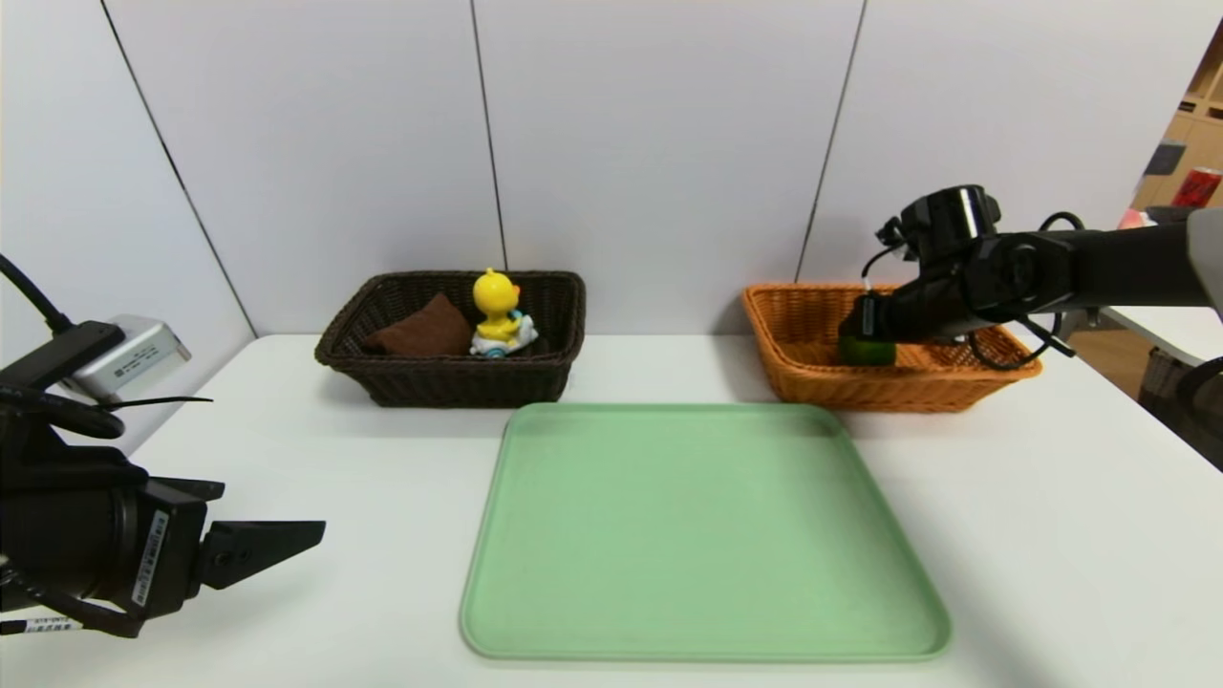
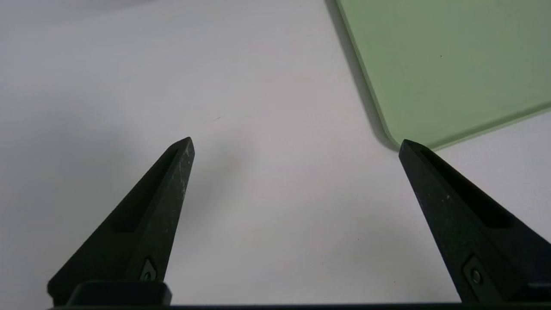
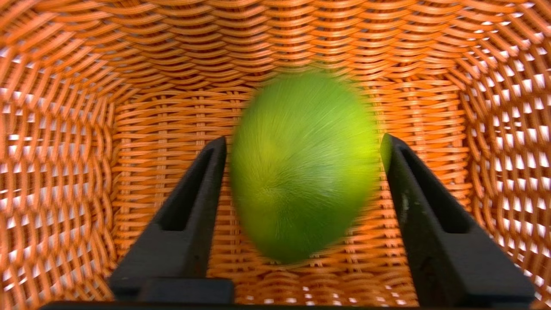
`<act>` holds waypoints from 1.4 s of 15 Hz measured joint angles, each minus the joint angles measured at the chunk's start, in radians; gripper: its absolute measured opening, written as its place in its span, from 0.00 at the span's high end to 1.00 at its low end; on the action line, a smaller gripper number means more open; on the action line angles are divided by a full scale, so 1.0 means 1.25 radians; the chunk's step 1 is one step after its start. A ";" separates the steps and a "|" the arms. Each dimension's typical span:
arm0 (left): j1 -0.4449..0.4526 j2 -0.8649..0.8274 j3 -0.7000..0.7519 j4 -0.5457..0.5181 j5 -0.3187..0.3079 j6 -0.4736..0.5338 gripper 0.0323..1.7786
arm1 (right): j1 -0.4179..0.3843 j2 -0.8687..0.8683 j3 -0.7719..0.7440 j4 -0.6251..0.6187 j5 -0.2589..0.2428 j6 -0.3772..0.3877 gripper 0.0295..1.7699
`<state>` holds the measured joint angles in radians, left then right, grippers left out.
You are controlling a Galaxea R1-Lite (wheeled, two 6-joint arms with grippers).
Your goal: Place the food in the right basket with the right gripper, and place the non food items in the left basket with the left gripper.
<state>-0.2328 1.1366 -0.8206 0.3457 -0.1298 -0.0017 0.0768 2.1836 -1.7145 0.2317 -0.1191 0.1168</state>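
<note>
A green oval fruit (image 3: 301, 168) shows blurred between the fingers of my right gripper (image 3: 303, 138), with a narrow gap on each side, inside the orange basket (image 3: 86, 129). In the head view the right gripper (image 1: 865, 330) hangs over the orange basket (image 1: 822, 387) at the back right, the green fruit (image 1: 868, 352) just below it. The dark brown basket (image 1: 449, 382) at the back left holds a yellow duck toy (image 1: 497, 311) and a brown pad (image 1: 420, 330). My left gripper (image 1: 287, 540) hovers open and empty over the table at the near left (image 2: 296, 141).
A light green tray (image 1: 702, 535) lies bare in the middle of the white table (image 1: 1051, 535); its corner (image 2: 452, 64) shows in the left wrist view. The grey box (image 1: 129, 354) at the left is a camera on my left arm. White wall panels stand right behind both baskets.
</note>
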 joint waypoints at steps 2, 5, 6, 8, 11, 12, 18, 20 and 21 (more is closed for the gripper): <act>0.000 0.000 0.000 0.000 0.000 0.000 0.05 | 0.000 0.011 -0.002 0.001 0.001 0.001 0.24; 0.000 0.000 0.000 0.001 0.000 0.000 0.05 | 0.000 0.017 -0.003 0.001 0.001 0.002 0.18; 0.000 0.000 -0.001 0.001 0.000 0.000 0.05 | 0.000 0.014 -0.002 0.003 0.001 0.003 0.16; 0.001 -0.001 -0.005 -0.001 0.001 0.000 0.05 | 0.000 -0.003 -0.001 0.009 0.003 0.003 0.13; 0.001 -0.010 -0.018 -0.013 0.000 0.001 0.05 | 0.006 -0.057 0.000 0.019 0.003 0.003 0.10; 0.001 -0.013 -0.021 -0.013 0.000 0.002 0.05 | 0.008 -0.079 0.001 0.029 0.004 0.003 0.09; 0.000 -0.056 -0.030 -0.012 0.003 0.006 0.05 | 0.020 -0.263 0.104 0.089 0.003 0.005 0.06; 0.000 -0.081 -0.026 -0.005 0.004 0.006 0.05 | 0.034 -0.353 0.203 0.089 0.003 0.007 0.06; 0.000 -0.095 -0.024 0.000 0.004 0.007 0.05 | 0.043 -0.401 0.255 0.087 0.002 0.008 0.05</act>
<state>-0.2332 1.0174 -0.8504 0.3457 -0.1245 0.0070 0.1309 1.6828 -1.3951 0.3400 -0.1164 0.1264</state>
